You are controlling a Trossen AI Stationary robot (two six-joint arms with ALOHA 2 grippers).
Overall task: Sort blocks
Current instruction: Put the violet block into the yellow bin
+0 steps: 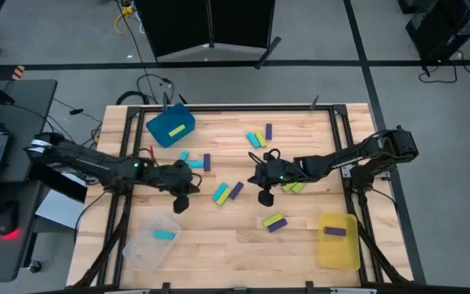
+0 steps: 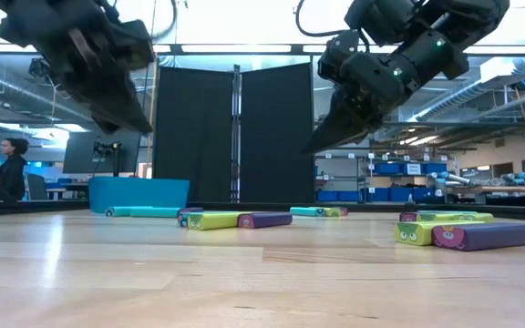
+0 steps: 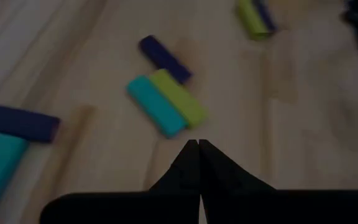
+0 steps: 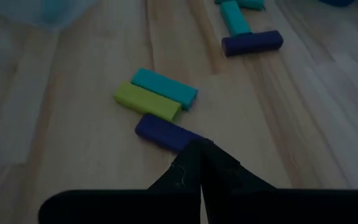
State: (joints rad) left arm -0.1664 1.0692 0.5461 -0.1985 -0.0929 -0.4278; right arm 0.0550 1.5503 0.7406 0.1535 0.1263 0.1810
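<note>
Cyan, lime and purple blocks lie scattered on the wooden table (image 1: 235, 245). A cyan, lime and purple trio (image 1: 227, 193) sits at the middle, between both grippers. My left gripper (image 1: 181, 202) hangs shut and empty just left of it, above the table (image 2: 142, 126). The left wrist view has its closed tips (image 3: 197, 144) near the cyan-lime pair (image 3: 166, 102). To the trio's right, my right gripper (image 1: 266, 196) is shut and empty too, its tips (image 4: 199, 144) over the purple block (image 4: 166, 132). A lime-purple pair (image 1: 274, 221) lies nearer the front.
A blue bin (image 1: 170, 126) at the back left holds a lime block. At the front left, a clear bin (image 1: 137, 253) holds a cyan block. The yellow bin (image 1: 337, 249) at the front right holds a purple one. More blocks (image 1: 259, 137) lie at the back centre.
</note>
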